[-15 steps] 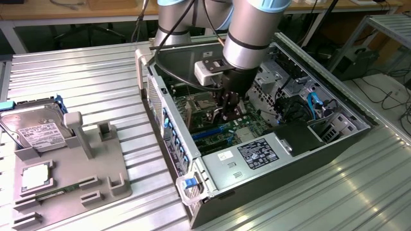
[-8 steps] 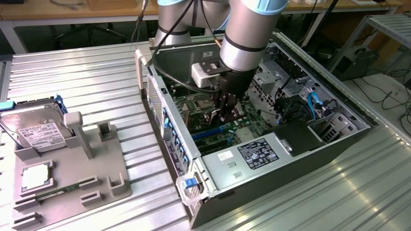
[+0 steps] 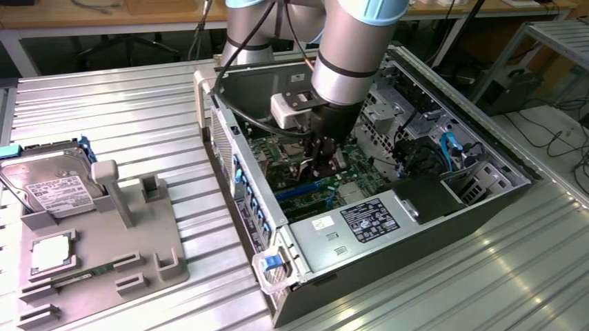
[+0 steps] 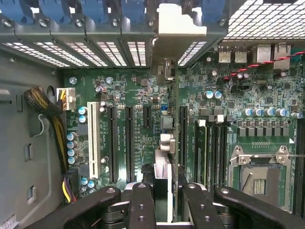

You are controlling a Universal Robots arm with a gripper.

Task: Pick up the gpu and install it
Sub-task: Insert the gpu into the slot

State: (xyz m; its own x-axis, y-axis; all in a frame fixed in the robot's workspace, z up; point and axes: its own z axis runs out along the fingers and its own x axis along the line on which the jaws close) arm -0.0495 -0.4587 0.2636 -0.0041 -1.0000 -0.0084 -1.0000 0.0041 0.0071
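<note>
The gpu (image 4: 167, 143) appears edge-on in the wrist view as a thin card standing over the green motherboard (image 4: 143, 95). Its silver bracket (image 4: 181, 24) sits against the case's rear slot openings. My gripper (image 4: 167, 202) is shut on the card's near end, one black finger on each side. The card runs alongside a long black expansion slot (image 4: 183, 138); I cannot tell whether its edge touches it. In the exterior view my gripper (image 3: 324, 157) reaches down inside the open computer case (image 3: 276, 234), low over the board.
A white slot (image 4: 93, 138), black slots (image 4: 113, 143) and the CPU socket (image 4: 259, 176) flank the card. Blue latches (image 4: 57, 9) line the rear wall. The power supply (image 3: 368, 221) fills the near corner. On the exterior view's left, a grey fixture (image 3: 147, 255) holds a hard drive (image 3: 51, 183).
</note>
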